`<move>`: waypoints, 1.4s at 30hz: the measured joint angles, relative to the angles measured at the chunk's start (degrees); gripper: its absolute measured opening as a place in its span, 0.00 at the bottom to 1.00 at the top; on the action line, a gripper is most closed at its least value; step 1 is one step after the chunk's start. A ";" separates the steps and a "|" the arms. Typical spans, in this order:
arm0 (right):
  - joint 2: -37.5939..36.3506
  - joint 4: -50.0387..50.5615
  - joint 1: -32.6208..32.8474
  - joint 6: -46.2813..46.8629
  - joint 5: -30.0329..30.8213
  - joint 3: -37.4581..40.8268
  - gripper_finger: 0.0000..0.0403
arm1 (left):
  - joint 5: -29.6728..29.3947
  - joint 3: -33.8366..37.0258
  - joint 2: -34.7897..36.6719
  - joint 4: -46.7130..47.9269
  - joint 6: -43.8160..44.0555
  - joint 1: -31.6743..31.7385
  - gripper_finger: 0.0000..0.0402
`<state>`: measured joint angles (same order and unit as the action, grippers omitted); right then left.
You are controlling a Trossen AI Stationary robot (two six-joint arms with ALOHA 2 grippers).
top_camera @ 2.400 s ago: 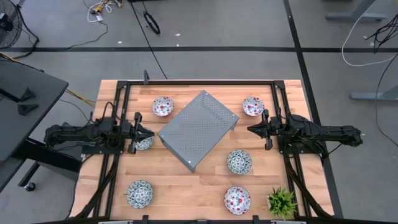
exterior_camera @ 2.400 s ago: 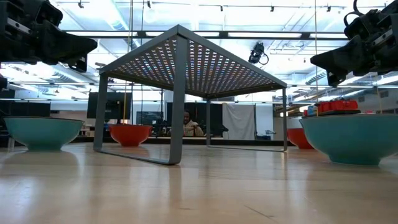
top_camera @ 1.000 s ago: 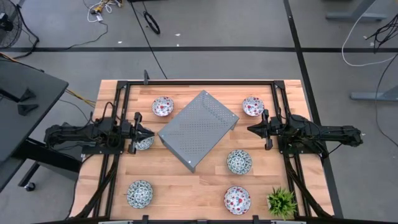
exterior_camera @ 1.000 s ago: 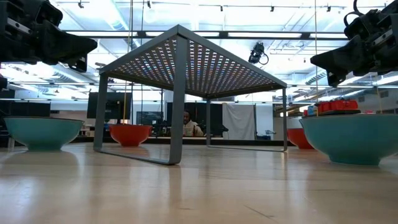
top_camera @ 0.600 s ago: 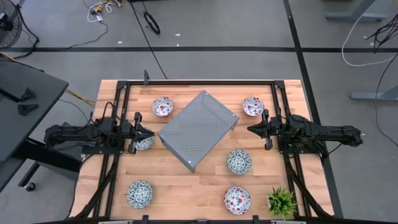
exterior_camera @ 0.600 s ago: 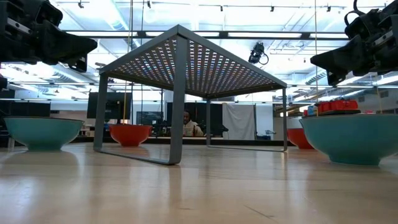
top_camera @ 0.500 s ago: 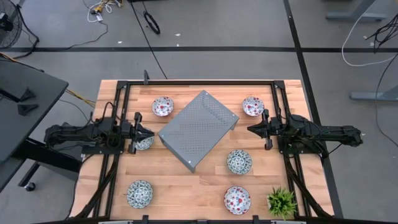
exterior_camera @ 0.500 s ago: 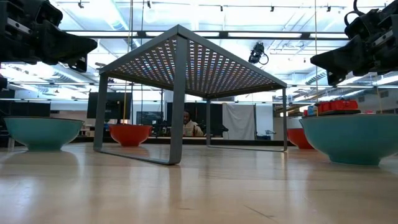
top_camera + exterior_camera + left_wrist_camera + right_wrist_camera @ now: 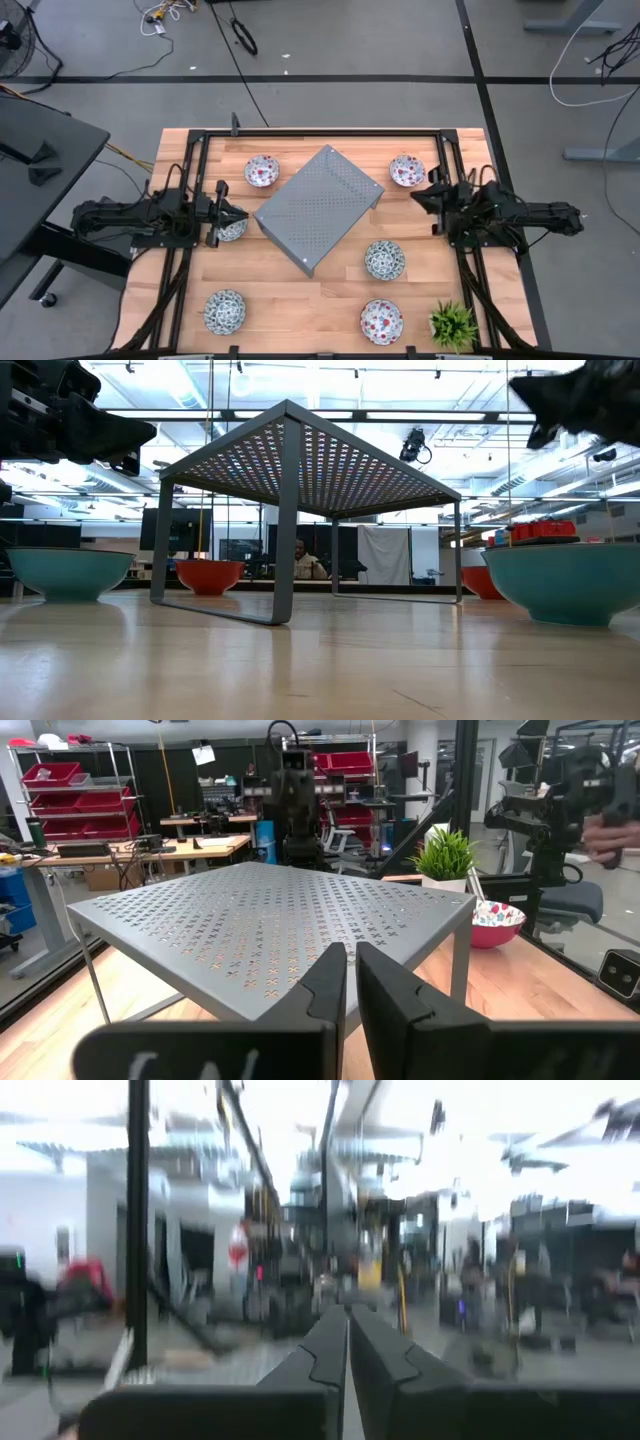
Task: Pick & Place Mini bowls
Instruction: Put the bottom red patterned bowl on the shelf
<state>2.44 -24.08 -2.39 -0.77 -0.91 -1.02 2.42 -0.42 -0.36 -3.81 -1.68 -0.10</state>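
Note:
Six mini bowls stand on their bases on the wooden table: red-patterned ones at the far left [image 9: 262,170], far right [image 9: 406,170] and near right [image 9: 381,321], teal ones at the right [image 9: 384,260] and near left [image 9: 224,311], and one [image 9: 232,231] partly hidden under my left gripper. My left gripper [image 9: 243,213] is shut and empty, pointing level at the grey perforated shelf [image 9: 318,208]; the left wrist view shows its fingers together [image 9: 350,982]. My right gripper [image 9: 415,196] is shut and empty, tipped upward at the shelf's right side [image 9: 348,1345].
The grey perforated shelf stands on its legs at the table's middle, turned at an angle. A small green potted plant [image 9: 453,325] sits at the near right corner. Black rails [image 9: 320,131] run along the table's far edge and sides.
My right gripper has tipped its fingers upward and risen; in the low view it has climbed to the picture's top. Its fingertips have drawn slightly back toward the table's right edge. It stays shut. No bowl has moved.

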 joint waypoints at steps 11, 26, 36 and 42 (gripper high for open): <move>0.02 -16.67 -0.07 5.92 0.02 0.00 0.06 | 0.01 -0.01 0.01 0.01 -0.01 0.00 0.07; 0.02 -35.99 -0.05 5.92 5.06 0.00 0.01 | 0.00 0.01 0.02 0.01 -0.01 0.00 0.07; 0.02 -42.92 -0.07 6.35 9.58 -2.76 0.00 | 0.00 0.01 0.02 0.02 0.00 0.00 0.07; 0.07 -40.75 -0.06 5.90 9.65 -9.87 0.00 | 0.00 -0.01 0.00 0.02 -0.01 0.00 0.07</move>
<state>2.50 -64.83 -2.46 5.13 8.75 -10.88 2.42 -0.42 -0.36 -3.79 -1.69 -0.10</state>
